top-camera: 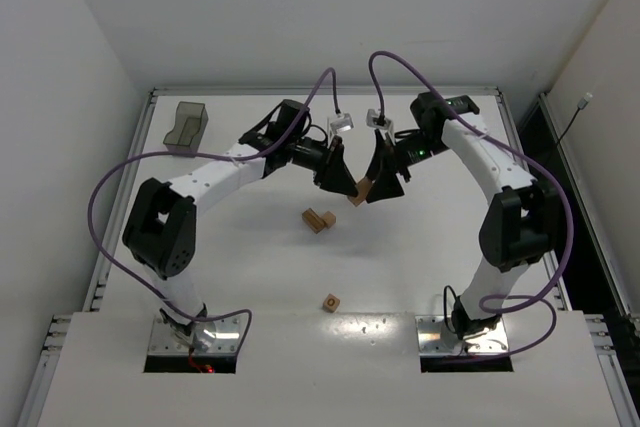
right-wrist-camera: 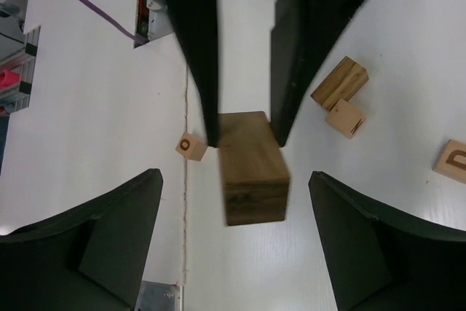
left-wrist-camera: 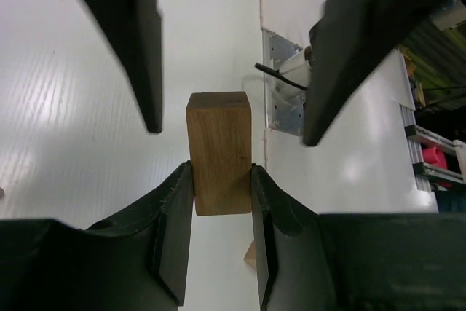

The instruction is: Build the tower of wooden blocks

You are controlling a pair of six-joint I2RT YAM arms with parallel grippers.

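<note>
**Top external view.** We find both arms bent inward, so that the left gripper [top-camera: 345, 187] and the right gripper [top-camera: 379, 190] face each other over the middle of the worktop [top-camera: 250, 277]. A tan wood brick [top-camera: 358, 195] sits between them. Two wood blocks [top-camera: 318, 219] lie touching one another on the surface, just toward the near edge from the grippers. A ring-marked cube [top-camera: 331, 302] lies alone close to the near edge. A translucent grey bin [top-camera: 186, 127] stands at the far left corner.

**Left wrist view.** The left gripper's black fingers [left-wrist-camera: 175, 223] are clamped on two opposite faces of the wood brick [left-wrist-camera: 218, 136], at one end. The brick is a plain rectangular prism with fine grain and square edges. The right gripper's fingers [left-wrist-camera: 138, 49] are spread wide to either side of the free end and do not touch it.

**Right wrist view.** The right gripper's own fingers [right-wrist-camera: 124, 231] stand wide apart, with a gap to the brick on each side. They hold nothing. On the white, finely ribbed surface beneath, a short block [right-wrist-camera: 340, 83] lies against a small cube [right-wrist-camera: 344, 118]. The ring-marked cube [right-wrist-camera: 191, 146] lies apart from them. A further marked block [right-wrist-camera: 453, 160] is cut by the frame edge.
</note>
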